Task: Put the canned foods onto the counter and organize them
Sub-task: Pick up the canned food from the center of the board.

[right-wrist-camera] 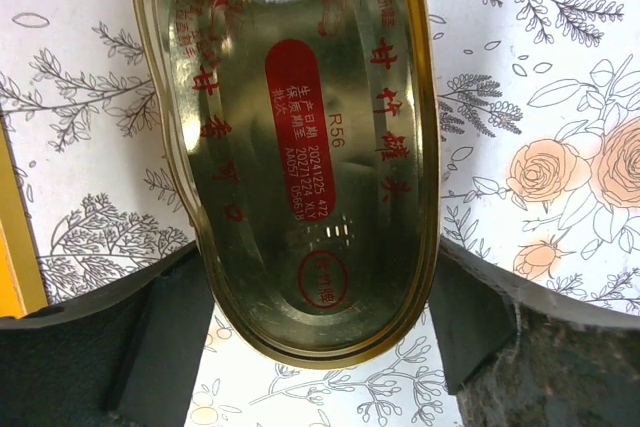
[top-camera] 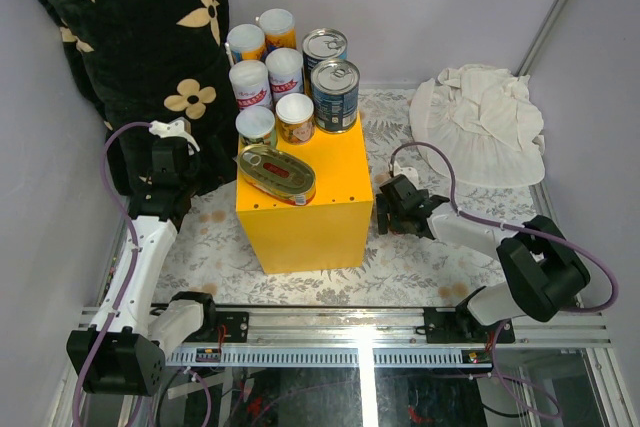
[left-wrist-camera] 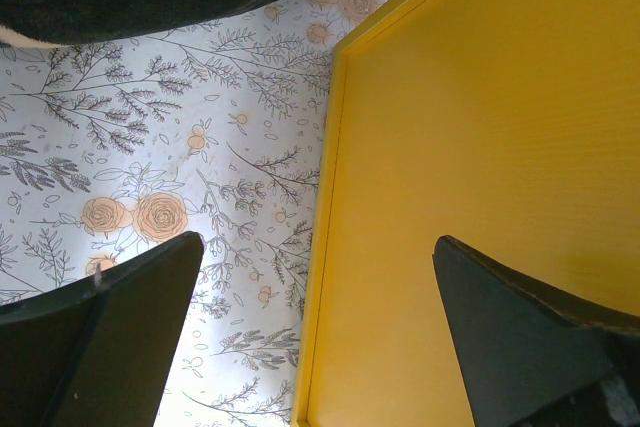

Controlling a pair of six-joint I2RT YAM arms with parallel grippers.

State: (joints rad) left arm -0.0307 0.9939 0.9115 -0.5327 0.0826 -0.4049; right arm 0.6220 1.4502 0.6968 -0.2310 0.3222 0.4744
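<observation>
The yellow counter (top-camera: 310, 217) stands mid-table. On its top are several slim white-lidded cans (top-camera: 268, 77), two blue-labelled cans (top-camera: 334, 95) and one flat oval gold tin (top-camera: 276, 173). A second oval gold tin (right-wrist-camera: 300, 147) lies on the floral cloth just right of the counter. My right gripper (right-wrist-camera: 320, 247) straddles its near end, and both fingers (right-wrist-camera: 170, 327) are closing on its sides. In the top view that gripper (top-camera: 392, 209) covers the tin. My left gripper (left-wrist-camera: 318, 239) hangs open and empty to the left of the counter.
A black flower-patterned pillow (top-camera: 130, 27) leans at the back left, close behind my left arm. A crumpled white cloth (top-camera: 480, 122) lies at the back right. A floral tablecloth (top-camera: 400, 267) covers the table, and a metal rail (top-camera: 360, 325) runs along the near edge.
</observation>
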